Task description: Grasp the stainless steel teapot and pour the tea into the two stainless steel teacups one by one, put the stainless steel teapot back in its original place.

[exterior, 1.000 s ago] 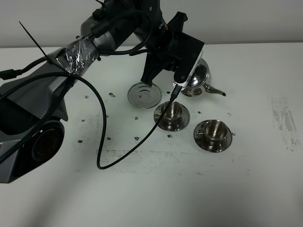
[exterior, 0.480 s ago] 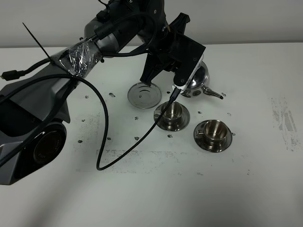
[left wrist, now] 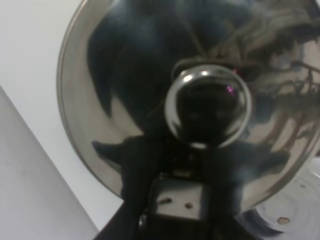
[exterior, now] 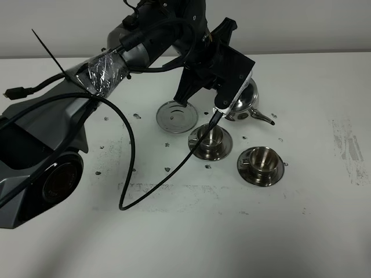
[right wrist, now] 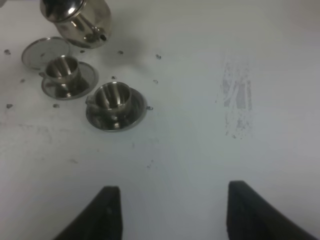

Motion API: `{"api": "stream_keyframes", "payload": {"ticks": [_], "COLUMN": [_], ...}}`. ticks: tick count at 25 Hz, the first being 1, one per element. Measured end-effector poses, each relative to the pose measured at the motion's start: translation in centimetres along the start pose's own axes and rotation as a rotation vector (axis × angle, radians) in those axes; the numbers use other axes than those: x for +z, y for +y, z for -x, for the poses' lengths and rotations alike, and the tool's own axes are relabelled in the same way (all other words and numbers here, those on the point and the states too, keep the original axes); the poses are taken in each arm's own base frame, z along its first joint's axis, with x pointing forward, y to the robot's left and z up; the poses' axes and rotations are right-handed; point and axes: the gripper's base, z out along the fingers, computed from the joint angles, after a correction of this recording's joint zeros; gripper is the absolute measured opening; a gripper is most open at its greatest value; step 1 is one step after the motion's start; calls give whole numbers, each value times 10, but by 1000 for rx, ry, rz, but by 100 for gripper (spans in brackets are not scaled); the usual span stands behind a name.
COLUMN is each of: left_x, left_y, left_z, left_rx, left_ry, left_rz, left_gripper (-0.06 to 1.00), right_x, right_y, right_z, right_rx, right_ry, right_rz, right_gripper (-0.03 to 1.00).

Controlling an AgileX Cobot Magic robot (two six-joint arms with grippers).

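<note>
Nothing legible in any view: no lettering, labels, brand marks, numbers or signs to read.

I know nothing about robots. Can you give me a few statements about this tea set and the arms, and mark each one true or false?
1. The teapot stands on the round tray. False: the tray is bare, and the teapot is beside it, gripped in the jaws of the left gripper.
2. The cup by the tray and the other cup each sit on a saucer. True.
3. The spout points at the tray. False: it points away from it.
4. The right gripper holds nothing. True.
</note>
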Motion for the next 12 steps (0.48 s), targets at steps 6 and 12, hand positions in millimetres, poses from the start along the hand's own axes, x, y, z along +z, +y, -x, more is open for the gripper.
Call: {"api": "stream_keyframes", "payload": {"ticks": [6,12], "left_x": [8,11], "left_y": [0,1], "left_z": [0,1], "left_rx": [31,67], "left_ry": [4,5], "left_rz": [23,35], "left_gripper": [19,19], "right_x": [0,0], "right_y": [0,0], "right_z": [0,0], "right_rx": [0,0], "right_ry": [0,0], "right_rz": [0,0], "right_gripper": [45,45]}}
